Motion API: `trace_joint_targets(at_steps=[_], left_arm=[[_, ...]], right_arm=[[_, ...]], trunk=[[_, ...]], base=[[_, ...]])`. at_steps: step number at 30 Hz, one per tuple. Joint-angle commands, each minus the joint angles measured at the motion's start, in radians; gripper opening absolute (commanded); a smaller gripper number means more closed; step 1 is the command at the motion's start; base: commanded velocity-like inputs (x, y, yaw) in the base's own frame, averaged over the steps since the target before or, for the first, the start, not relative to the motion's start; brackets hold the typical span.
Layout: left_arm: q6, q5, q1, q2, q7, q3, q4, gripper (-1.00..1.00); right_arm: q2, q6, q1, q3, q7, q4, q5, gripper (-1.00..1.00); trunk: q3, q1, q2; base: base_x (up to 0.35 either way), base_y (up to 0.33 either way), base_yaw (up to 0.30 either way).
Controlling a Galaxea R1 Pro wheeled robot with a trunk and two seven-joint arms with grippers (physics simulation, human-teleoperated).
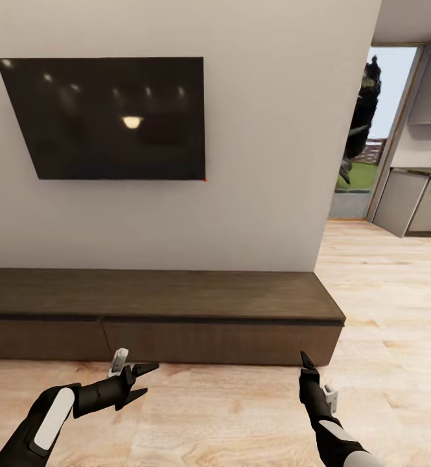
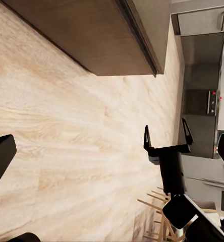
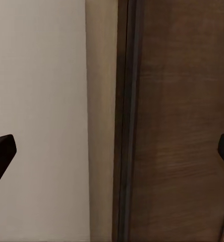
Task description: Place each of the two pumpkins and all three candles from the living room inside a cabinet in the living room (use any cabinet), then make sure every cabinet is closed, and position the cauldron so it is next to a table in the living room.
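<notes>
The cabinet (image 1: 176, 298) is a long, low, dark-brown unit against the white wall, and both of its drawer fronts (image 1: 221, 342) sit flush and shut. My left gripper (image 1: 149, 379) hovers open over the floor in front of it, with nothing between its fingers. My right gripper (image 1: 304, 358) points at the cabinet's right end. The left wrist view shows this right gripper (image 2: 166, 135) open and empty below the cabinet (image 2: 92, 35). The right wrist view looks closely along the cabinet (image 3: 182, 126) top and the wall. The pumpkins, candles, cauldron and table are out of view.
A large dark TV (image 1: 111, 117) hangs on the wall above the cabinet. Pale wood floor (image 1: 228, 415) stretches in front and to the right. Past the wall's right corner lie grey kitchen units (image 1: 416, 201) and a doorway with a plant (image 1: 364, 117).
</notes>
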Motion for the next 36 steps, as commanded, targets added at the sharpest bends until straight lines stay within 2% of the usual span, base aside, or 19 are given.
trace_joint_targets(at_steps=[1,36], left_arm=[[0.0,0.001,0.0,0.0,0.0,0.0,0.0,1.0],[0.0,-0.001,0.0,0.002,0.0,-0.001,0.0,1.0]], right_arm=[[0.0,0.0,0.0,0.0,0.0,0.0,0.0,1.0],[0.0,0.002,0.0,0.002,0.012,0.0,0.0,1.0]], trunk=[[-0.003,0.004,-0.007],[-0.113,0.138,-0.252]], base=[[0.0,0.0,0.0],[0.0,0.0,0.0]])
